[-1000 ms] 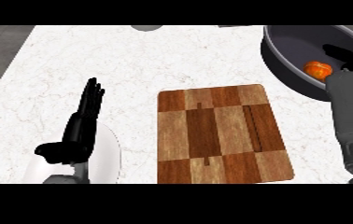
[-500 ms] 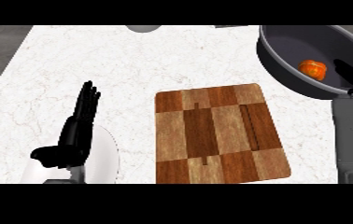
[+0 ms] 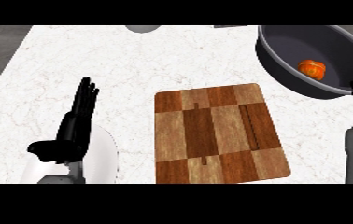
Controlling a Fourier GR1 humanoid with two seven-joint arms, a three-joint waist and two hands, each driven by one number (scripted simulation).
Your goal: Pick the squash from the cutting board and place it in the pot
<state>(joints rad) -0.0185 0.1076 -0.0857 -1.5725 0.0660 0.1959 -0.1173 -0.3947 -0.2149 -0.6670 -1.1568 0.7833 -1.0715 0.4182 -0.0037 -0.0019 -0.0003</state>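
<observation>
An orange squash lies inside the dark grey pot at the upper right of the counter. The checkered wooden cutting board sits bare in the middle, below and left of the pot. My left hand rests open at the lower left, fingers straight and pointing up, well left of the board. Only a grey sliver of my right forearm shows at the right edge; the right hand itself is out of the picture.
The white marble counter spreads around the board. A small grey round object pokes in at the top edge. The counter's left edge borders a dark floor at the upper left.
The right arm has drawn back out of the pot area toward the right edge, leaving the squash inside the pot. The left hand has barely shifted.
</observation>
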